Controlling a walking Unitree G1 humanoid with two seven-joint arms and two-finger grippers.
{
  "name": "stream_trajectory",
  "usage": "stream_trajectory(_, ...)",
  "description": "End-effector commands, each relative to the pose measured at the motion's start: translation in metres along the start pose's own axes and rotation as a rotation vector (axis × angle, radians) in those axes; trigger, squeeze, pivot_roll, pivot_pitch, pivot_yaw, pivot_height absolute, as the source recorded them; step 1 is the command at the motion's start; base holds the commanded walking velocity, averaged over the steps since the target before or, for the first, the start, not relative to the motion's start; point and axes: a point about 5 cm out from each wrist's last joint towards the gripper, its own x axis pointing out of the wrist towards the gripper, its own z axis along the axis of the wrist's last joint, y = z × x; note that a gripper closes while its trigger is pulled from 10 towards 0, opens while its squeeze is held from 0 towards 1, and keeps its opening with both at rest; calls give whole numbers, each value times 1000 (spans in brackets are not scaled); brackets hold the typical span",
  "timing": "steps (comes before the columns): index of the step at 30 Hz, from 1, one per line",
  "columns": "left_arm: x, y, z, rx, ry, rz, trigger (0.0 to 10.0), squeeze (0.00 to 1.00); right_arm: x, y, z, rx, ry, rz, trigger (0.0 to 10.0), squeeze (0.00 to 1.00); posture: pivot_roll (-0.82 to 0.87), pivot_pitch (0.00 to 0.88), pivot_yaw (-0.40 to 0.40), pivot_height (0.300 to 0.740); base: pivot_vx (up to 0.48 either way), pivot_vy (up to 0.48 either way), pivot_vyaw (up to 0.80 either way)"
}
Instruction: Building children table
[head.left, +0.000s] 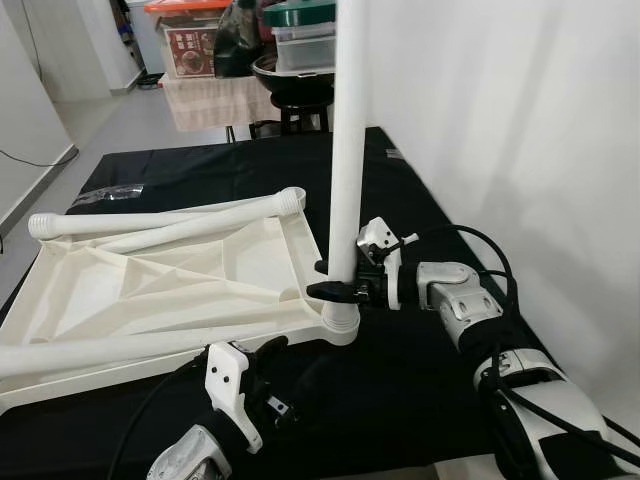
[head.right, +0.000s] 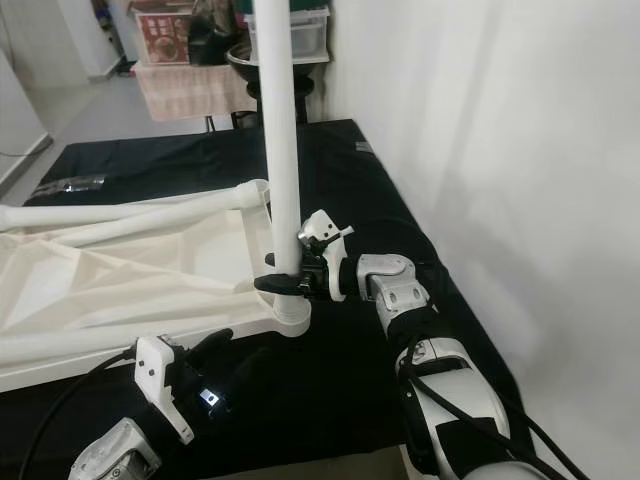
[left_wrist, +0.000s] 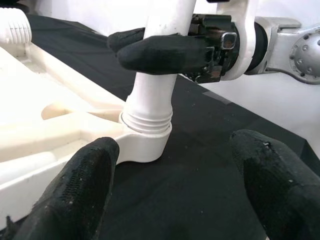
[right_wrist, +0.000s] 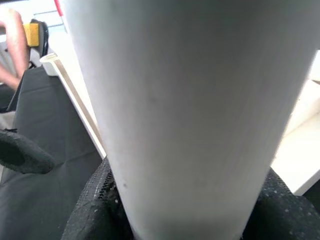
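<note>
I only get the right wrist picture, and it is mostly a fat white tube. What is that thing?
Observer: A table leg, standing upright in the corner socket of the upturned white tabletop.
Operator: Is the robot holding it?
Observer: Yes, the right gripper clamps it just above the socket.
Operator: And the other arm?
Observer: The left gripper is open, fingers apart near the socket, touching nothing.
Operator: Any more legs?
Observer: Loose legs lie flat across the tabletop.

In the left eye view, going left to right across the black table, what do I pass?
Loose white table legs lying flat → upturned white tabletop → upright white leg standing in the corner socket → right tool, shut on that leg → white wall.
</note>
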Motion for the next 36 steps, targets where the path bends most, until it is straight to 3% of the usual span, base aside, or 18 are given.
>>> stream_trajectory(1,-3,-1,-2,-1,10,0,10000,0,1,4,-36,62,147,-183,0,0,36,0,-13,740,0,0,0)
stream_trajectory(2,-3,-1,-2,-1,10,0,10000,0,1,4,-36,62,147,-183,0,0,36,0,-13,740,0,0,0)
stream_trajectory(3,-5,0,0,1,11,3,10000,0,12,38,-58,352,89,-539,0,0,29,0,-8,740,0,0,0)
stream_trajectory(4,-5,0,0,1,11,3,10000,0,12,38,-58,352,89,-539,0,0,29,0,-8,740,0,0,0)
stream_trajectory(6,-6,3,0,3,17,4,10000,0,14,62,-52,154,92,-574,0,0,1,0,15,740,0,0,0)
stream_trajectory(15,-5,3,0,-6,27,-17,10000,0,20,57,-54,121,133,-503,0,0,22,0,-1,740,0,0,0)
stream_trajectory(16,-6,3,0,-2,21,-2,10000,0,20,58,-52,128,133,-513,2706,0,20,0,4,740,0,0,0)
stream_trajectory(17,-6,3,0,-2,21,-2,10000,0,20,58,-52,128,133,-513,2706,0,20,0,4,740,0,0,0)
stream_trajectory(18,-6,4,1,0,17,7,10000,0,20,60,-46,146,117,-514,10000,0,24,0,2,740,0,0,0)
stream_trajectory(20,-7,4,1,1,14,12,10000,0,19,62,-42,162,106,-516,10000,0,24,0,2,740,0,0,0)
stream_trajectory(21,-7,5,1,1,16,11,10000,0,23,65,-33,156,64,-438,10000,1000,24,0,12,740,0,0,0)
stream_trajectory(25,-8,6,1,-1,21,6,10000,0,28,65,-15,116,-26,-293,10000,1000,27,0,15,740,0,0,0)
stream_trajectory(27,-8,7,1,-1,26,4,10000,0,28,57,5,23,-107,-88,10000,1000,34,0,10,740,0,0,0)
stream_trajectory(28,-8,7,1,-1,26,4,10000,0,28,57,5,23,-107,-88,10000,1000,34,0,10,740,0,0,0)
stream_trajectory(29,-8,8,1,0,27,5,10000,0,26,53,9,-35,-97,28,10000,455,34,0,11,740,0,0,0)
stream_trajectory(31,-8,9,0,1,28,7,10000,0,25,50,10,-68,-79,97,10000,455,35,0,9,740,0,0,0)
stream_trajectory(32,-7,9,0,2,28,8,10000,0,24,47,11,-78,-58,142,10000,0,43,0,4,740,0,0,0)
stream_trajectory(36,-6,10,-1,3,28,10,10000,0,25,38,14,-70,-25,177,10000,0,52,0,-4,740,0,0,0)
